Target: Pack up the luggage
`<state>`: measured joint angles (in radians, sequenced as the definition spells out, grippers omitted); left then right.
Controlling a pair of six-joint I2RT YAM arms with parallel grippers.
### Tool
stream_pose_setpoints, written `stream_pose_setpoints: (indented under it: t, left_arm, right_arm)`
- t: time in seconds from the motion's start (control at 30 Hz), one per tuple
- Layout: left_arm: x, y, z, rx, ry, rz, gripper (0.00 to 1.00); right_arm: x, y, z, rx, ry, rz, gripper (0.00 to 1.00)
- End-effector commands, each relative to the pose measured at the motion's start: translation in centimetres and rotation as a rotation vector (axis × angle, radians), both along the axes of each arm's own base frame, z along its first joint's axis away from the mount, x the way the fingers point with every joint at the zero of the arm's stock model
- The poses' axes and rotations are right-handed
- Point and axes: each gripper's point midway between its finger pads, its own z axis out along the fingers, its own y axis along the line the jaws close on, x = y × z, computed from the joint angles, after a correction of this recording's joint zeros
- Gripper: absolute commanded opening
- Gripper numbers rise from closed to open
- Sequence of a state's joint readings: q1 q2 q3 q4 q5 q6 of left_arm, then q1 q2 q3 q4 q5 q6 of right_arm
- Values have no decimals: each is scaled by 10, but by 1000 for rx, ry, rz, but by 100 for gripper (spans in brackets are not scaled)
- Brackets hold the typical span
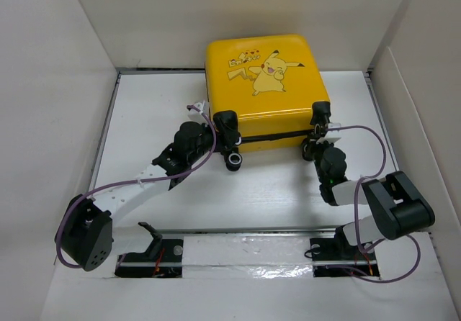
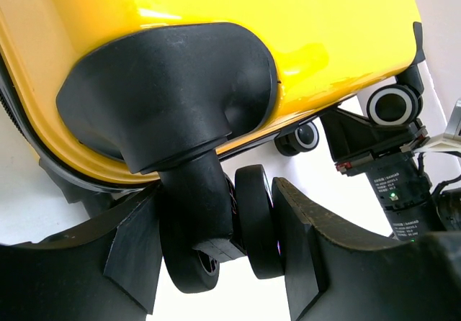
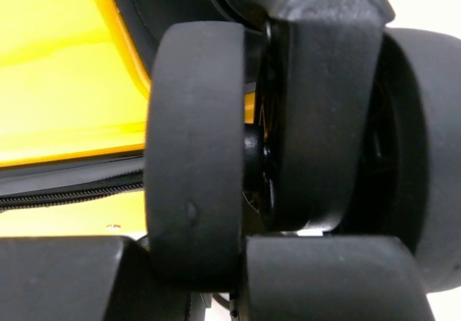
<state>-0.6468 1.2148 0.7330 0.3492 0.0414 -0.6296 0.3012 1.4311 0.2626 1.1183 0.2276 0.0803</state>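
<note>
The luggage [image 1: 266, 83] is a yellow hard-shell suitcase with a Pikachu print. It lies closed at the back middle of the table, with its black wheels toward me. My left gripper [image 1: 225, 132] is at its near left corner. In the left wrist view my left gripper [image 2: 216, 242] is shut on the twin caster wheel [image 2: 256, 220] under the yellow shell [image 2: 288, 33]. My right gripper [image 1: 318, 135] is at the near right corner. In the right wrist view my right gripper [image 3: 216, 278] is nearly shut by one black wheel [image 3: 194, 155] beside the shell [image 3: 57, 69].
White walls [image 1: 43, 119] box in the table on the left, back and right. A further suitcase wheel [image 1: 234, 163] hangs between the two arms. The closed zipper seam [image 3: 72, 188] runs along the case's near side. The right arm's wrist [image 2: 403, 191] shows in the left wrist view.
</note>
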Motion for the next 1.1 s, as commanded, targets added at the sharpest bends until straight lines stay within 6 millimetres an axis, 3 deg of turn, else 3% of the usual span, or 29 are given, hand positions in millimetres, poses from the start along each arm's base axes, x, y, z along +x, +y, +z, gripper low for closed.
stream_pose_setpoints:
  t: [0.0, 0.13, 0.23, 0.27, 0.37, 0.4, 0.43, 0.47, 0.5, 0.63, 0.7, 0.73, 0.77, 0.83, 0.87, 0.97, 1.07]
  left_arm:
    - [-17, -31, 85, -137, -289, -191, 0]
    - [-17, -32, 82, -140, -288, -193, 0]
    - [-18, -38, 83, -163, -289, -220, 0]
    - [-18, -40, 85, -173, -292, -228, 0]
    - [-19, -49, 92, -202, -292, -269, 0]
    - [-19, -52, 93, -211, -290, -279, 0]
    - [-19, -55, 99, -225, -303, -290, 0]
    - [-20, -57, 100, -230, -300, -301, 0]
    - [-20, -58, 102, -236, -301, -305, 0]
    - [-23, -59, 111, -251, -315, -323, 0]
    - [-23, -56, 115, -250, -327, -310, 0]
    - [-25, -55, 114, -250, -324, -310, 0]
    - [-25, -54, 112, -248, -322, -308, 0]
    - [-27, -52, 113, -253, -325, -304, 0]
    - [-27, -53, 113, -259, -323, -306, 0]
    - [-32, -58, 117, -291, -320, -340, 0]
    - [-34, -59, 122, -304, -324, -352, 0]
  right_arm:
    - [15, 10, 83, 86, -308, 25, 5]
    - [12, 19, 85, 76, -315, 51, 0]
    - [7, 54, 79, 58, -289, 154, 0]
    - [1, 83, 77, 60, -279, 227, 0]
    - [-14, 138, 61, 32, -222, 342, 0]
    - [-26, 173, 52, 29, -187, 411, 0]
    - [-33, 191, 47, 25, -173, 453, 0]
    - [-50, 226, 41, 28, -161, 550, 0]
    - [-62, 240, 31, 25, -139, 602, 0]
    - [-104, 301, 29, 23, -114, 776, 0]
    - [-104, 294, 28, 10, -103, 739, 0]
    - [-106, 288, 39, 36, -114, 726, 0]
    - [-97, 266, 31, 27, -93, 675, 0]
    - [-85, 237, 31, 48, -67, 603, 0]
    - [-75, 211, 38, 65, -79, 549, 0]
    - [-78, 205, 48, 72, -98, 587, 0]
    - [-99, 239, 53, 71, -101, 695, 0]
